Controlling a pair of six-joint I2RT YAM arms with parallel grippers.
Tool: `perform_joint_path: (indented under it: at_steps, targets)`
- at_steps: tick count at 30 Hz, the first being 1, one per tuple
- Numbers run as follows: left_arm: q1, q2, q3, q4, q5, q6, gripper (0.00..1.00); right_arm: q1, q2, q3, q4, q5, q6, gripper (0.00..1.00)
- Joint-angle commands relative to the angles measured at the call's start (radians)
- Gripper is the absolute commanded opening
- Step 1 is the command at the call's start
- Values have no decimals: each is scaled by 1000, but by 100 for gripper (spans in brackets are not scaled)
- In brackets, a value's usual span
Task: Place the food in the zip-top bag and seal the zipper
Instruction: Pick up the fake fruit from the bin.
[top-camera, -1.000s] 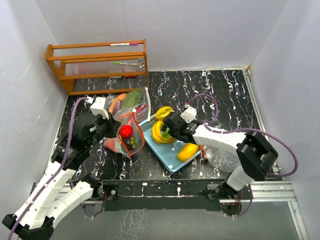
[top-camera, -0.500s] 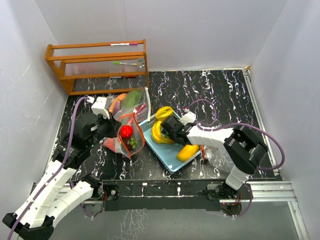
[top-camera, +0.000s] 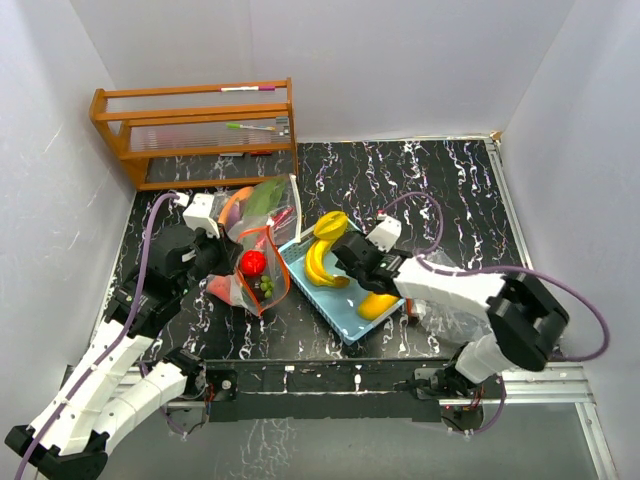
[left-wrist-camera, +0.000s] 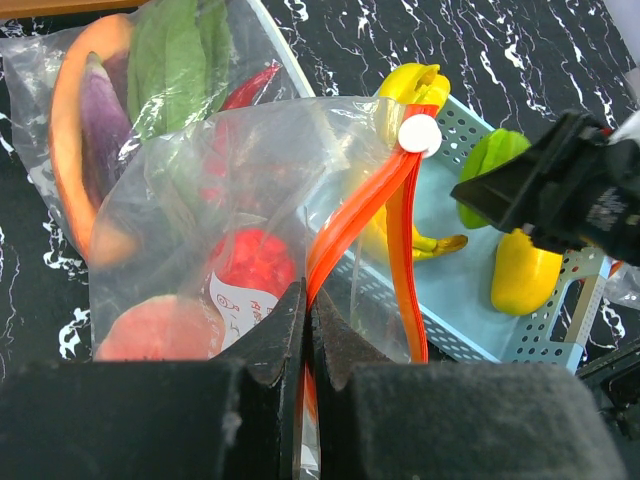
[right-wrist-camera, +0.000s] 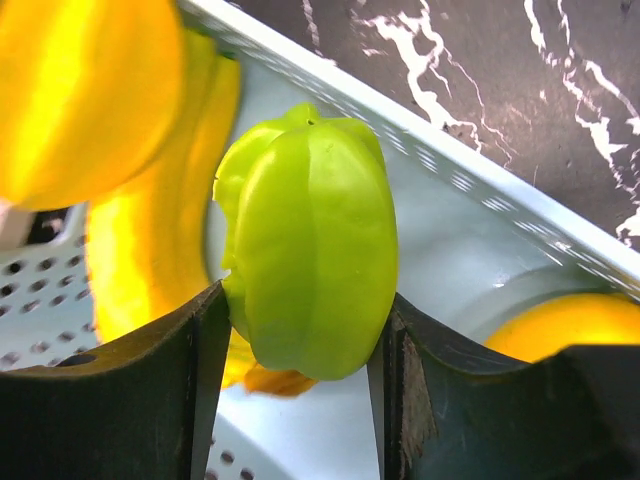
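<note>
- R claw (right-wrist-camera: 295, 315) is being shown w/ both jaws pressed on the green piece (right-wrist-camera: 310, 240). The piece is being pinched on its two sides, w/ the jaws only partly spread.
- The green piece's long axis is running along the fingers, so its narrower width is being spanned.
- The piece is being held low inside the light-blue basket (right-wrist-camera: 440, 175), btwn the bananas (top-camera: 318, 265) and the mango (top-camera: 376, 305). Whether it is being lifted clear of the basket floor can't be told.
- L claw (left-wrist-camera: 305, 300) is being pressed together on the orange zipper (left-wrist-camera: 345, 225) of the zip-top bag (left-wrist-camera: 200, 170), so the mouth is being propped open. The white slider (left-wrist-camera: 418, 133) is sitting at the zipper's far end.
- Key relation: the bag mouth is lying to the R claw's left, held up well above the tabletop (top-camera: 440, 190). The R arm is nearer the food, and the L arm is being occupied w/ the bag.
- Judged next move: lift, a short carry leftward, then a drop btwn the zipper strips. The gap is looking narrow, so the piece is prob. best fed in long axis first.
- A red piece (left-wrist-camera: 250, 265) is being seen inside the bag. An aubergine (left-wrist-camera: 100, 100) is showing thru clear plastic behind; whether that is the same bag can't be told.
- Bananas, mango and the green piece are not yet bagged, and the zipper is not yet sealed.
</note>
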Motion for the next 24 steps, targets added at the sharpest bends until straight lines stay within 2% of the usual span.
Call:
perform_joint_path:
  at_steps: [1, 4, 7, 11, 15, 19, 24]
  targets:
    - [0, -2, 18, 10, 3, 10, 0, 34, -164, 22, -14, 67, -146, 43]
    - [1, 4, 15, 18, 7, 9, 0, 40, -264, 16, 42, 20, -293, 42]
    - [1, 14, 19, 21, 6, 11, 0, 42, -370, -17, 212, -149, -532, 41]
    - [1, 24, 23, 29, 13, 9, 0, 65, -474, -27, 373, -376, -659, 38]
    - [1, 31, 14, 43, 24, 0, 0, 189, -416, 77, 401, -456, -793, 37]
    - [0, 40, 6, 53, 43, -4, 0, 304, -307, 176, 492, -532, -850, 37]
    - [1, 38, 16, 50, 58, -4, 0, 338, -214, 217, 568, -518, -860, 37]
